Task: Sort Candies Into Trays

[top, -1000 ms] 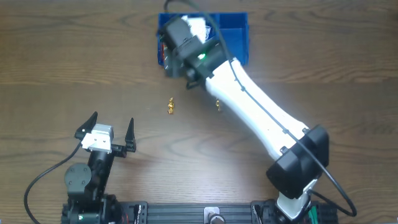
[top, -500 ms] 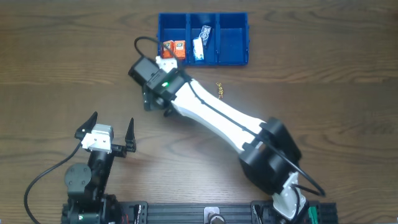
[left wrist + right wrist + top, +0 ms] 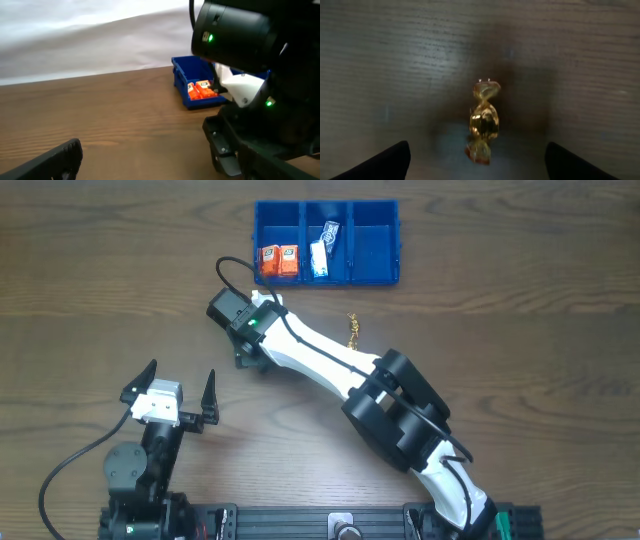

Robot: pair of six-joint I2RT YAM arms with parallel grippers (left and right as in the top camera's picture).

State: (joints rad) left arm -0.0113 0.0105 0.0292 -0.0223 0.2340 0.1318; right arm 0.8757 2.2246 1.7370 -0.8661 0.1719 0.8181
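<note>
A gold-wrapped candy (image 3: 484, 119) lies on the wooden table directly below my right gripper (image 3: 476, 152), whose fingers (image 3: 380, 162) stand open on either side of it without touching. In the top view the right gripper (image 3: 243, 356) is left of centre, below the blue three-compartment tray (image 3: 327, 281). A second gold candy (image 3: 352, 328) lies beside the right arm. The tray holds two orange candies (image 3: 278, 260) in its left compartment and white-and-blue ones (image 3: 325, 245) in the middle. My left gripper (image 3: 180, 372) stands open and empty near the front left.
The right arm's white link (image 3: 320, 360) crosses the table's middle diagonally. In the left wrist view the right arm's wrist (image 3: 240, 30) looms close, with the blue tray (image 3: 182, 85) behind it. Bare wood lies on the right side.
The right arm has swung from over the blue tray down and to the left, and now hangs over a gold candy that it hides in the top view. The left arm has not moved.
</note>
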